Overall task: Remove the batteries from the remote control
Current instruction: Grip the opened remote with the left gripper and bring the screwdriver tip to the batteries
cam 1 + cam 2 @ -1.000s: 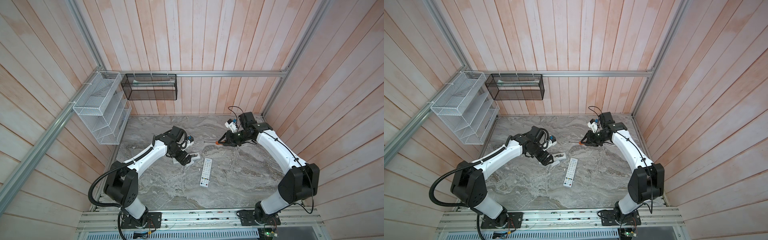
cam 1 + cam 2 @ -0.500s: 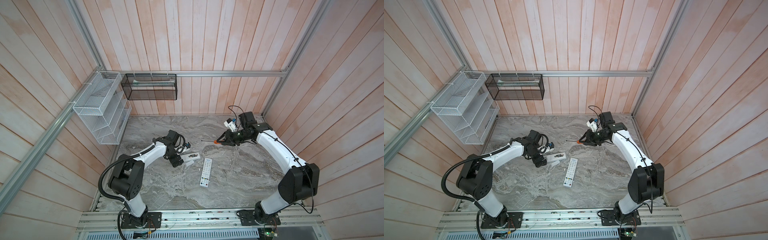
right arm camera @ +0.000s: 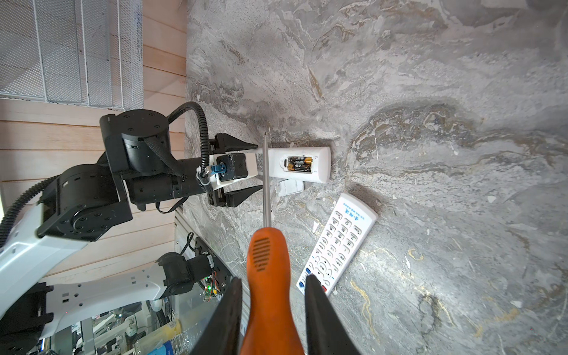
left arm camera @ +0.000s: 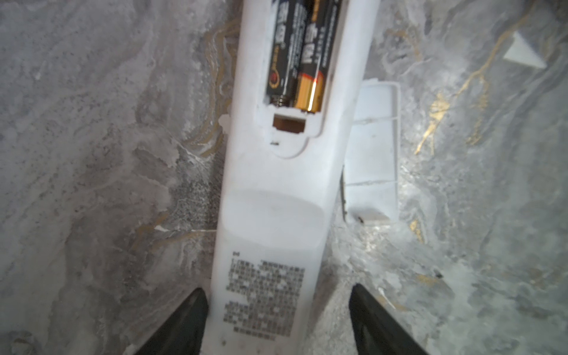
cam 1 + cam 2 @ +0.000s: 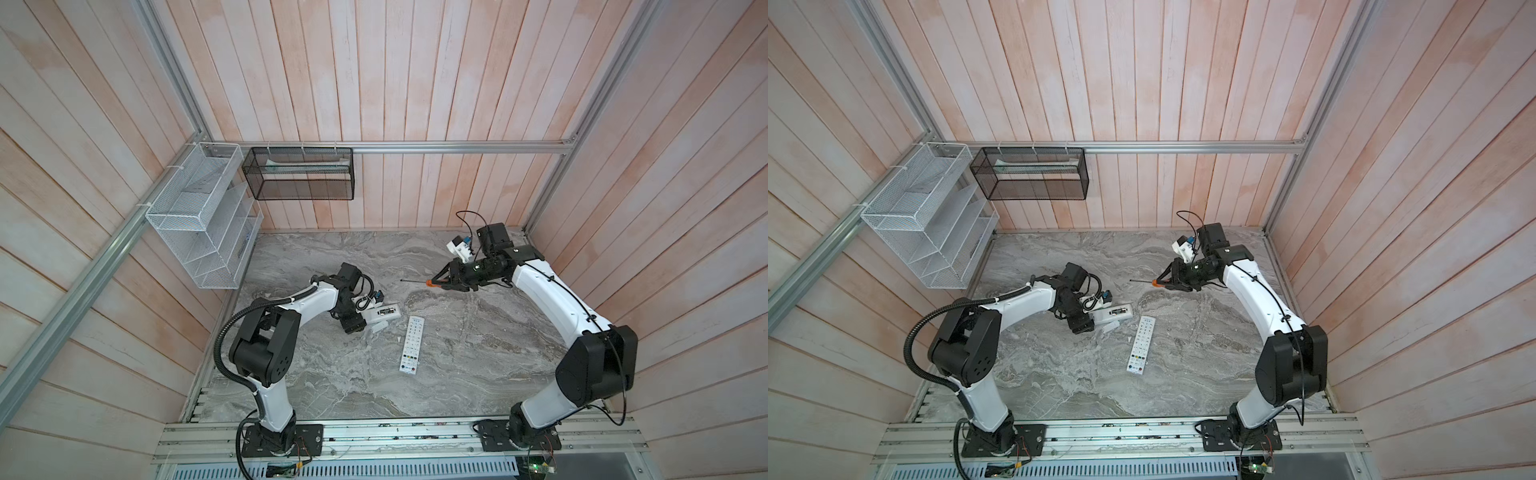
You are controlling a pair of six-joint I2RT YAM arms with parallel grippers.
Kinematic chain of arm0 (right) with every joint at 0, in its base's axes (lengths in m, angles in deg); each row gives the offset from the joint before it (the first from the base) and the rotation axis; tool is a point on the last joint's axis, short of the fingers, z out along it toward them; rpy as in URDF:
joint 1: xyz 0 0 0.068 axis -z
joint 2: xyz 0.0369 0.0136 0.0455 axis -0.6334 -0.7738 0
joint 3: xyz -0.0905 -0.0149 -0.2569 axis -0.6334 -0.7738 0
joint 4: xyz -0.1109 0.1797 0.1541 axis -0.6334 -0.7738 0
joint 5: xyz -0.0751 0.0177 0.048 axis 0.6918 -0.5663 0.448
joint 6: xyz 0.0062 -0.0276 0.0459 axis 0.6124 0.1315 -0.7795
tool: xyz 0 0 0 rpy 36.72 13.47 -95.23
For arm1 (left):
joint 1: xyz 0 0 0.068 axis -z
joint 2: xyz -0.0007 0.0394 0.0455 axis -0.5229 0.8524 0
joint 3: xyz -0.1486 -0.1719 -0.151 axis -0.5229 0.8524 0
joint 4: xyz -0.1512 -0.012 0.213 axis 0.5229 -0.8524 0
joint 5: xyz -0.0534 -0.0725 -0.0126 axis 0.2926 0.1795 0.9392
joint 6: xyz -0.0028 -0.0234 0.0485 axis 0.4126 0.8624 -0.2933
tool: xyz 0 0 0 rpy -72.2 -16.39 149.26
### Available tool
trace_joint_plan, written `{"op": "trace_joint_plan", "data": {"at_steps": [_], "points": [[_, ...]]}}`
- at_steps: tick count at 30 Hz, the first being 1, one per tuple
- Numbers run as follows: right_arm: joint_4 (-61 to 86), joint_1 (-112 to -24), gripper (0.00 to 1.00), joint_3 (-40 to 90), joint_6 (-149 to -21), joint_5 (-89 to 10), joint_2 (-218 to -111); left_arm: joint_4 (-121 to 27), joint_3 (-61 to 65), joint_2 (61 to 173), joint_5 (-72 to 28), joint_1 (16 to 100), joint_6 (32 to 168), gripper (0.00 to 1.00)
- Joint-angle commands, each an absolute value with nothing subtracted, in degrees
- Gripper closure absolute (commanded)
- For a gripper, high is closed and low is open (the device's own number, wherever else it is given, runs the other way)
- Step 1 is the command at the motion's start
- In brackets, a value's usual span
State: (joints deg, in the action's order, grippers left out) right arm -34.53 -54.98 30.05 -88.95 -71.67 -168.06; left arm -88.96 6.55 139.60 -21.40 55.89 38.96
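A white remote control point(image 4: 276, 184) lies face down on the marble table, its back compartment open on two dark batteries point(image 4: 295, 55) with gold ends. In the right wrist view the batteries point(image 3: 299, 163) lie side by side. My left gripper point(image 4: 276, 292) straddles the remote's near end, open: one finger is at its side and the other stands a gap away. In both top views it is left of centre point(image 5: 357, 322) point(image 5: 1086, 322). My right gripper point(image 3: 273, 278) hovers at the back right, shut on the orange-handled screwdriver point(image 3: 266, 255), whose shaft points toward the remote.
The loose battery cover point(image 4: 372, 147) lies beside the remote. A second white remote point(image 5: 412, 344) lies buttons up toward the front. A white wire rack point(image 5: 199, 232) and a black mesh basket point(image 5: 299, 178) hang on the walls at the back left.
My left arm has come down and settled its gripper round the end of the remote, and its jaws have narrowed. The right arm and the screwdriver have hardly moved.
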Motion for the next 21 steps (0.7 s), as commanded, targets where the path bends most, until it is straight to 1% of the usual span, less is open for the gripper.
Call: {"op": "trace_joint_plan", "data": {"at_steps": [1, 5, 9, 14, 17, 21], "points": [[-34.11, -54.85, 1.0, 32.09, -89.1, -73.66, -169.05, -88.53, 5.31, 140.99, -20.85, 55.9, 36.67, 0.34], [-34.5, -54.86, 1.0, 32.85, -88.86, -73.64, -169.23, -87.84, 5.83, 141.54, -20.35, 56.2, 36.01, 0.39], [-34.61, -54.81, 1.0, 33.05, -88.91, -73.65, -169.23, -87.24, 6.09, 141.95, -20.56, 56.64, 36.17, 0.46], [-35.79, -54.95, 1.0, 32.91, -88.89, -75.85, -169.67, -85.27, 8.96, 140.36, -19.8, 57.89, 35.43, 0.53], [-42.33, -55.12, 1.0, 34.84, -85.93, -75.16, -171.26, -83.19, 12.35, 138.66, -20.04, 59.48, 34.33, 0.57], [-52.82, -55.31, 1.0, 38.26, -81.43, -70.73, -174.35, -80.86, 15.52, 136.89, -20.1, 61.15, 34.0, 0.59]]}}
